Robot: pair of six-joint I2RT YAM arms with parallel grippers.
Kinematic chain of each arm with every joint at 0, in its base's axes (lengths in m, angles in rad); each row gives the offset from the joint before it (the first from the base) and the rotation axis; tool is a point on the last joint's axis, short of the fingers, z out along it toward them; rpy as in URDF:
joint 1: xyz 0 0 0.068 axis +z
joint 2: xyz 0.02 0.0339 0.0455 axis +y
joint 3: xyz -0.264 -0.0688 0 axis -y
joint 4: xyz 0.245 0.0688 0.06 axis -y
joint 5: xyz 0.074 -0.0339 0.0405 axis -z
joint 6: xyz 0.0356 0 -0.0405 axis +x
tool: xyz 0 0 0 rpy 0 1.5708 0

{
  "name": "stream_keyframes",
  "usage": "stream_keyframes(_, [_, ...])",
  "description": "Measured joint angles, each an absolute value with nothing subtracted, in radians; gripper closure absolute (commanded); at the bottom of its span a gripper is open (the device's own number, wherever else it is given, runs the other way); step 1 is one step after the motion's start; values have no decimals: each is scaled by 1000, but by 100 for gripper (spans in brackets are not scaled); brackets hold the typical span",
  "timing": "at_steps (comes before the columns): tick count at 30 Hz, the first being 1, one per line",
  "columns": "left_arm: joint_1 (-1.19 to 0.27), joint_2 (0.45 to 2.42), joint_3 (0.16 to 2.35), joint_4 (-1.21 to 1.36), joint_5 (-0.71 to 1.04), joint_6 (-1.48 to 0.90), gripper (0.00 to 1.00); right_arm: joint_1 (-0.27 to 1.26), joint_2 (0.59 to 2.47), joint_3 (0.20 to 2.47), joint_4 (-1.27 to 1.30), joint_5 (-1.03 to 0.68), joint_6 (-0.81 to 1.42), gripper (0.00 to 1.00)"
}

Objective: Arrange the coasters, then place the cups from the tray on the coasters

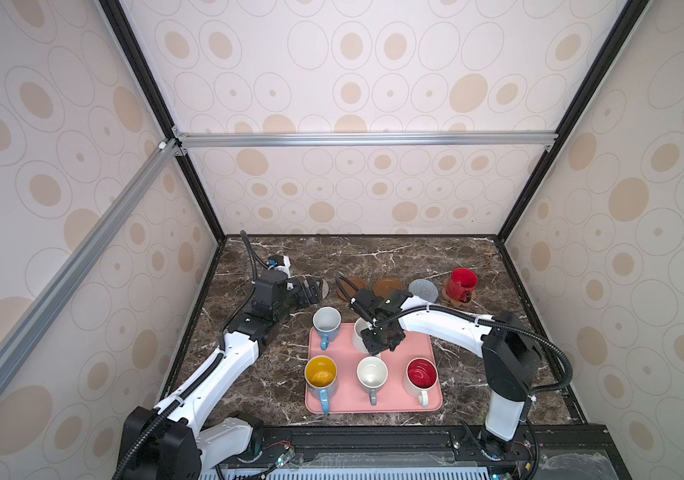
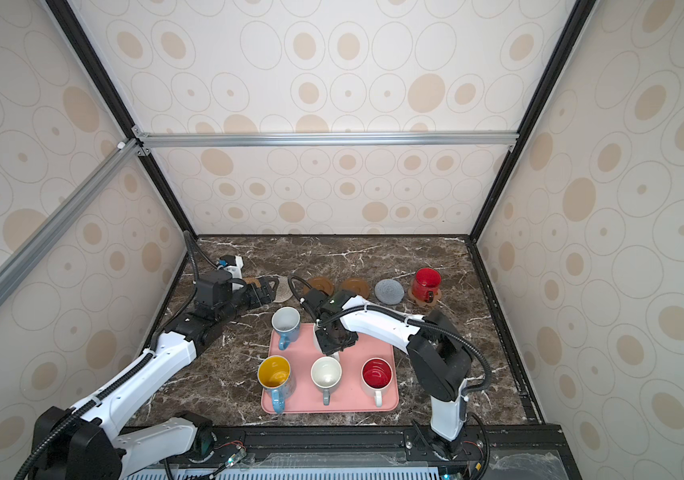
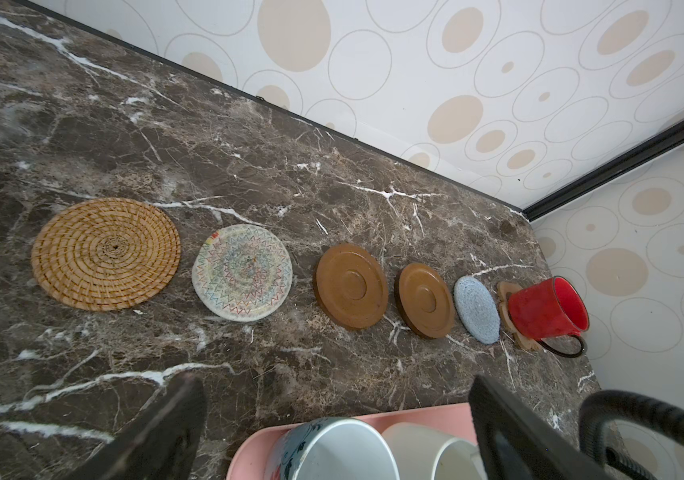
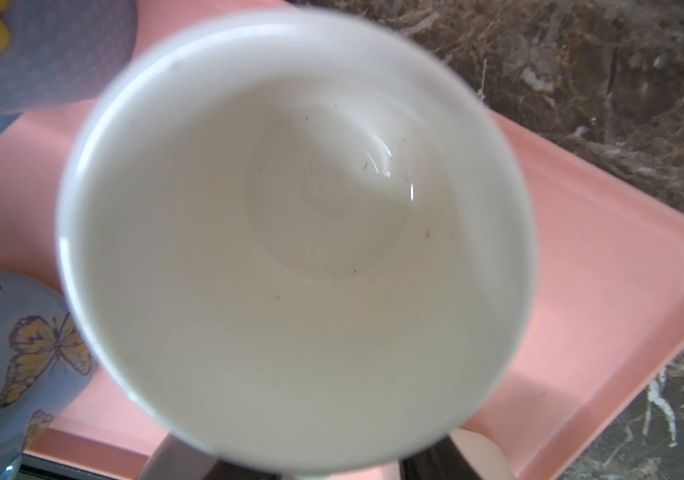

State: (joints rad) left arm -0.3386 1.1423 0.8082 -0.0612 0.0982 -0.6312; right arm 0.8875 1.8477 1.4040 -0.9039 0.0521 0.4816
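The right end effector [image 1: 378,344] grips the white mug [image 4: 290,232] by its handle side at the far middle of the pink tray [image 1: 415,353]. The left end effector [image 3: 334,380] hangs wide open above the tabletop [image 3: 249,166] near the cream coaster [image 3: 242,272]; the red mug [image 1: 461,282] sits on the paw-shaped coaster [image 3: 505,289].

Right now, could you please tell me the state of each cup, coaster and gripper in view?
Red mug: upright on paw coaster.
White mug: gripped, over tray.
Light blue mug: upright on tray.
Yellow-inside mug: upright on tray.
Grey mug: upright on tray.
Red-inside mug: upright on tray.
Rattan coaster: flat, bare.
Cream coaster: flat, bare.
Two brown discs: flat, bare.
Grey-blue coaster: flat, bare.
Left gripper: open, empty.
Right gripper: shut on white mug.
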Motion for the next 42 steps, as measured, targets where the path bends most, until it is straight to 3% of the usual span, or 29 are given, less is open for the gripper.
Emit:
stream_keyframes(17, [-339,1142,808,-62,96,-631,0,892,1875,1404,-876,49,482,58])
stream_keyframes(42, [-339,1142,808,-64,80,-632,0,904,1883,1404,-871,53,476,82])
